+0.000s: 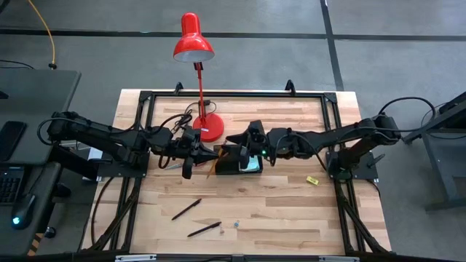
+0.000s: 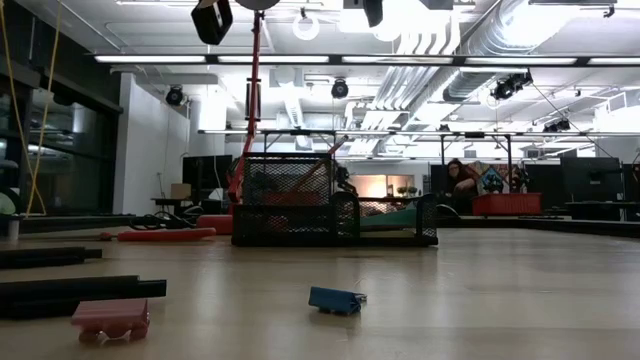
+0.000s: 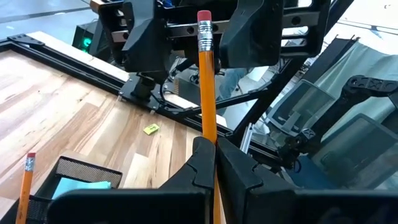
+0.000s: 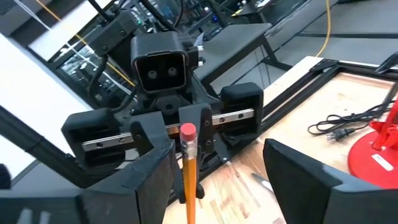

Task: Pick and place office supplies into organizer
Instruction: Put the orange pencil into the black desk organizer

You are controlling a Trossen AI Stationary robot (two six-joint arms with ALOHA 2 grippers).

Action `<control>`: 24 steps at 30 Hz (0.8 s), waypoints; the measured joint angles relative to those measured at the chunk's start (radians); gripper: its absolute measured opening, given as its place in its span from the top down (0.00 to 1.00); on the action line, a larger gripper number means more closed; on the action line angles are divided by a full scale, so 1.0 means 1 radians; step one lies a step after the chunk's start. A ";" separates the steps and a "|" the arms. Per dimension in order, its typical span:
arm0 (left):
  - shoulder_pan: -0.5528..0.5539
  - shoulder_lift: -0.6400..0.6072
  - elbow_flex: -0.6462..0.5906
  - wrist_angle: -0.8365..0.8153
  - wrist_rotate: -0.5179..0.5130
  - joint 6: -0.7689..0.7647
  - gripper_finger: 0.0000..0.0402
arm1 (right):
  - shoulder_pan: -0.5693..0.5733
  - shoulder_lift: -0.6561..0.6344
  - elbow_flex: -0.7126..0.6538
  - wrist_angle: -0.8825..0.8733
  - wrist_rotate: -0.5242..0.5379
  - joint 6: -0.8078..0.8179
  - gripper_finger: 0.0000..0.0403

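My left gripper [image 3: 211,152] [image 1: 196,154] is shut on an orange pencil [image 3: 207,81], held over the black mesh organizer [image 1: 231,164]. My right gripper [image 4: 227,180] [image 1: 244,143] faces it, open. Its fingers stand on either side of the pencil's eraser end [image 4: 188,132] and do not seem to touch it. In the organizer [image 3: 81,169], a second pencil [image 3: 26,180] stands with its eraser end up and a teal pad [image 3: 79,186] lies flat. Two black pens [image 1: 186,209] [image 1: 204,229] lie on the near part of the table. A tiny yellow block [image 1: 312,180] lies to the right. My left gripper pinches the pencil's shaft [image 3: 209,132] between its two fingers, well below the eraser end. The fingers come level from the table's left and lie across the pencil. The pencil stands roughly upright, eraser end up, lifted clear; its lower part is hidden behind the fingers.
The red desk lamp stands on its round base [image 1: 210,128] just behind the grippers, with a black cord [image 4: 342,127] beside it. A small blue item [image 2: 335,300] and a pink one [image 2: 110,318] lie near the front edge. A black frame [image 1: 149,124] borders the table.
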 joint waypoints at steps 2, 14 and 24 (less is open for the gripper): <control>0.000 0.000 0.000 0.001 0.000 0.000 1.00 | -0.006 0.000 0.000 0.001 -0.012 0.003 0.44; 0.000 0.000 0.000 -0.004 0.005 0.005 1.00 | -0.032 0.001 0.000 0.025 -0.095 -0.002 0.86; 0.001 0.000 0.000 -0.016 -0.039 0.006 0.97 | -0.038 0.001 0.000 0.023 -0.066 -0.021 0.99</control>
